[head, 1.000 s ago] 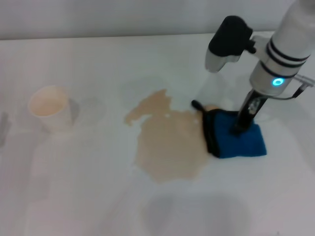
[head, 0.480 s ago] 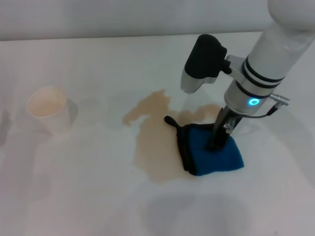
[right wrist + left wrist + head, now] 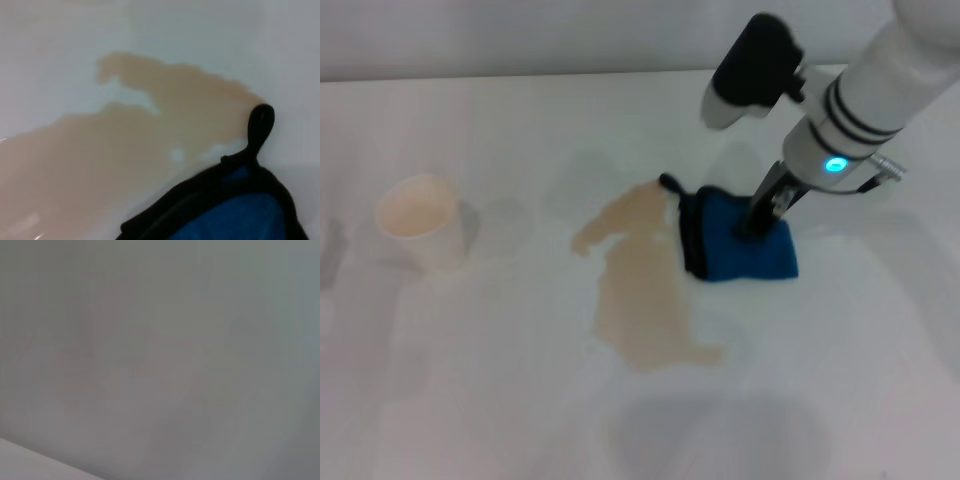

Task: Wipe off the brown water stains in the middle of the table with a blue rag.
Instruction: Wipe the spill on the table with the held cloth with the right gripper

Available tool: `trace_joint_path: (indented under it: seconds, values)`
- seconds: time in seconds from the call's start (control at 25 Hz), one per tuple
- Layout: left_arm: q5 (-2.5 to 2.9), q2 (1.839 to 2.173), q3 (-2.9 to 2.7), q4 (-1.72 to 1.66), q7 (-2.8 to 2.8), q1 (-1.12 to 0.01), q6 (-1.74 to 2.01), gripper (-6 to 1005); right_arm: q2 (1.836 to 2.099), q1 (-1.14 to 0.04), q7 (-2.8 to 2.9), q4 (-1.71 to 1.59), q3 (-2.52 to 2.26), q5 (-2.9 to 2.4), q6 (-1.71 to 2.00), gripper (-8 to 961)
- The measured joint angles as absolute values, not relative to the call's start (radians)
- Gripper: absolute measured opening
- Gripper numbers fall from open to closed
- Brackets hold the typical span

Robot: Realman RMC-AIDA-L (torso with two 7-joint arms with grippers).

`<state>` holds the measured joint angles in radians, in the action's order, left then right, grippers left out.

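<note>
Fingers point(image 3: 757, 222) of the right gripper are pressed down on the blue rag point(image 3: 740, 250); their spread cannot be told. Brown water stains point(image 3: 635, 290) are seen just beside, on the desk point(image 3: 470, 380).

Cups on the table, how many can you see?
1. A white paper cup stands on the table at the robot's left, apart from the stain and the rag. Nothing suggests a hidden one.

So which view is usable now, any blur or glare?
Head view: clear, the blue rag beside the brown water stains, soft grey shadows on the table. Right wrist view: close, soft-focus. Left wrist view: featureless grey, useless.
</note>
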<state>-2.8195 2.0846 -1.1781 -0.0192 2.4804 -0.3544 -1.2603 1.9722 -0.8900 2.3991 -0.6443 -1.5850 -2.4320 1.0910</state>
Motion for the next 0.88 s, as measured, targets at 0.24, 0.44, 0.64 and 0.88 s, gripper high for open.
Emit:
trace_joint_path:
  seconds: [0.24, 0.44, 0.64, 0.88]
  values:
    - [-2.82, 2.084, -1.178, -0.022, 2.48, -0.359, -1.26, 877, 1.946, -0.881, 2.4, -0.645, -1.526, -2.467, 1.096, 55]
    - [-2.819, 2.083, -1.178, -0.022, 2.48, -0.364, -1.259, 877, 1.922, -0.859, 2.401, -0.643, -1.493, -2.469, 1.099, 55]
    - [-2.819, 2.083, -1.178, -0.023, 2.48, -0.366, -1.259, 877, 1.932, -0.851, 2.401, -0.643, -1.483, -2.47, 1.1, 56]
    - [-2.819, 2.084, -1.178, -0.029, 2.48, -0.37, -1.259, 876, 1.989, -0.862, 2.395, -0.655, -1.491, -2.47, 1.102, 56]
